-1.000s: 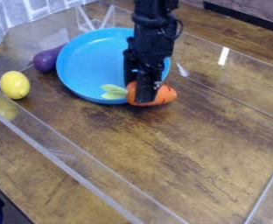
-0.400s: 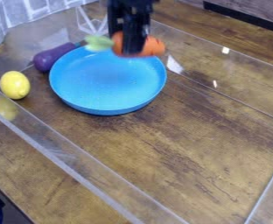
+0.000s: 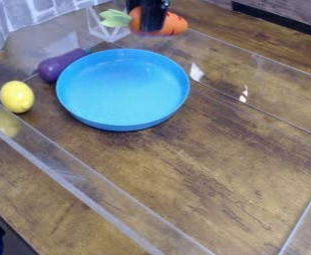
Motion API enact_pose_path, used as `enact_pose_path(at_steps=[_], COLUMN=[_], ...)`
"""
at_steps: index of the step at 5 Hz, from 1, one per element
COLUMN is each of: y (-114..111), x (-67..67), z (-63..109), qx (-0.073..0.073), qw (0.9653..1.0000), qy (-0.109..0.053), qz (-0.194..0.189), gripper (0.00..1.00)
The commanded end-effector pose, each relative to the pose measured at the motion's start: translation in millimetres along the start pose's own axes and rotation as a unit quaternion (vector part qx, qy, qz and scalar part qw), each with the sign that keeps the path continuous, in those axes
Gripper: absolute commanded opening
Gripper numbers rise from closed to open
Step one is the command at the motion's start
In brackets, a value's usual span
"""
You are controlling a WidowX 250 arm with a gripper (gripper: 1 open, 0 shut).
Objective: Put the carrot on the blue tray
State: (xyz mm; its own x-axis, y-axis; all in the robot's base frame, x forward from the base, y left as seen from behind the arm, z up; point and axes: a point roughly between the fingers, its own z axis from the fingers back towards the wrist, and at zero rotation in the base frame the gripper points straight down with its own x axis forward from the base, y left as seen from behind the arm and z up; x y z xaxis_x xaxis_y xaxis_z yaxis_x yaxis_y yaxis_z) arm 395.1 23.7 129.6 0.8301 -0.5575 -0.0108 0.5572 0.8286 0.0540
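Note:
The carrot (image 3: 173,24), orange with a light green leafy end (image 3: 115,17), hangs in the air at the top of the frame, above the far rim of the blue tray (image 3: 124,88). My gripper (image 3: 151,18) is shut on the carrot's middle; only the dark lower fingers show, the rest of the arm being cut off by the frame's top edge. The blue tray is a large round dish lying bare on the wooden table.
A yellow lemon (image 3: 16,96) lies at the left of the table. A purple eggplant-like object (image 3: 53,67) rests against the tray's left rim. A clear plastic wall (image 3: 39,30) borders the table at the back left.
The gripper has lifted the carrot from the table at the tray's near right rim and carried it up and away, over the tray's far side.

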Motion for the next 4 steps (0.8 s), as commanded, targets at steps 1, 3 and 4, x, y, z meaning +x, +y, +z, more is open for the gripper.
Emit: enact_pose_path(at_steps=[1, 3, 4], y=[6.0, 4.4, 12.8], x=[6.0, 18.1, 28.6], z=[15.5, 4.3, 1.7], qx=[0.025, 0.034, 0.039], qw=[0.9994, 0.9991, 0.9989], qy=[-0.024, -0.021, -0.021], qz=[0.007, 0.014, 0.017], gripper=[0.0, 0.0, 0.0])
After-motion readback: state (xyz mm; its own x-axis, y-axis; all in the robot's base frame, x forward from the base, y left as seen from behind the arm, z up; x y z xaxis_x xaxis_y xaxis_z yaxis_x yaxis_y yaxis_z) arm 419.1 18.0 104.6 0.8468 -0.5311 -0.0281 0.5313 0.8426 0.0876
